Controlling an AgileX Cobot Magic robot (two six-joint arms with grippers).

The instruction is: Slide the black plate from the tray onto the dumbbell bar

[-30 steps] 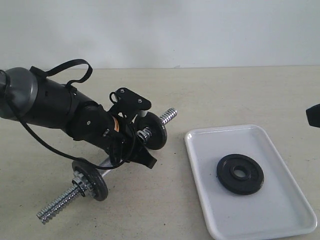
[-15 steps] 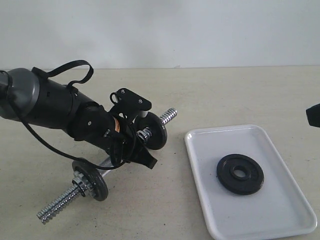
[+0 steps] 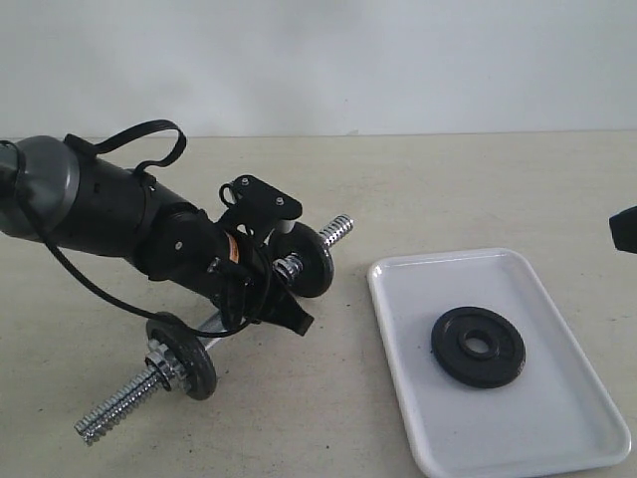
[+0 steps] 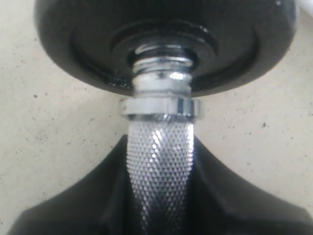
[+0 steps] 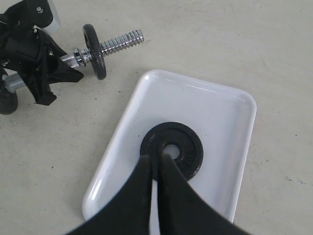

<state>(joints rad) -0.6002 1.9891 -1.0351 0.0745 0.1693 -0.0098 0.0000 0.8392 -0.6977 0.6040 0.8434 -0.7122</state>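
Black plate (image 3: 478, 346) lies flat in the middle of the tray (image 3: 557, 423), at 4 o'clock from the dumbbell bar (image 3: 119, 403), whose knurled middle the left pincer (image 3: 261, 297) clamps, while the right pincer (image 5: 156, 164) hangs closed and empty above the tray.

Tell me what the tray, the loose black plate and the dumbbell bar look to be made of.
The tray: glossy white, probably plastic or melamine; it shows soft highlights along its rim. The black plate: likely cast iron with dark paint; dull sheen, moulded raised rings. The dumbbell bar: chromed steel by its look; mirror-bright threads, knurled middle.
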